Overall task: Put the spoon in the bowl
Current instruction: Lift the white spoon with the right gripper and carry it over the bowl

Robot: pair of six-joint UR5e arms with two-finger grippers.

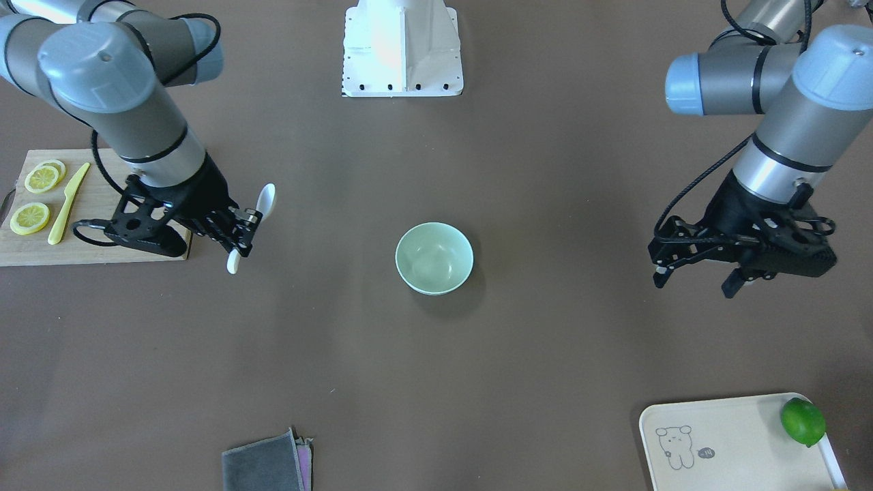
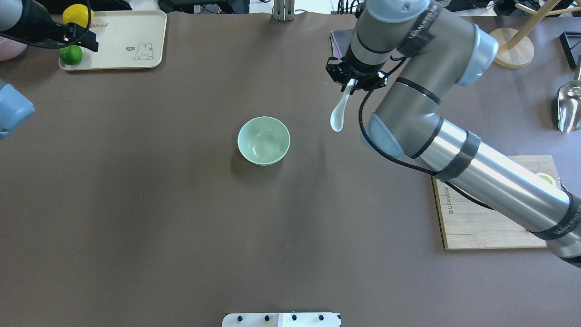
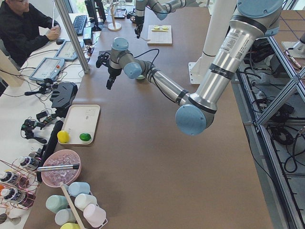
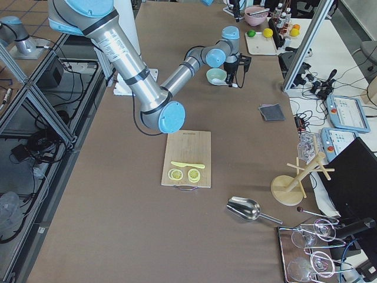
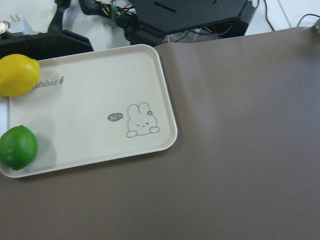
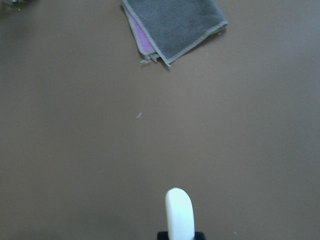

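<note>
Right gripper [image 1: 246, 229] is clamped on the spoon [image 1: 267, 199] mid-handle and holds it in the air above the table [image 1: 436, 382], scoop end free. In the overhead view the spoon is between 2 and 3 o'clock of the bowl [image 1: 434, 262], well apart from it; the bowl stands upright mid-table. Left gripper [image 1: 696, 281] has its jaws spread wide, gripping nothing, up by the tray [image 2: 136, 27] at the bowl's 10 o'clock.
</note>
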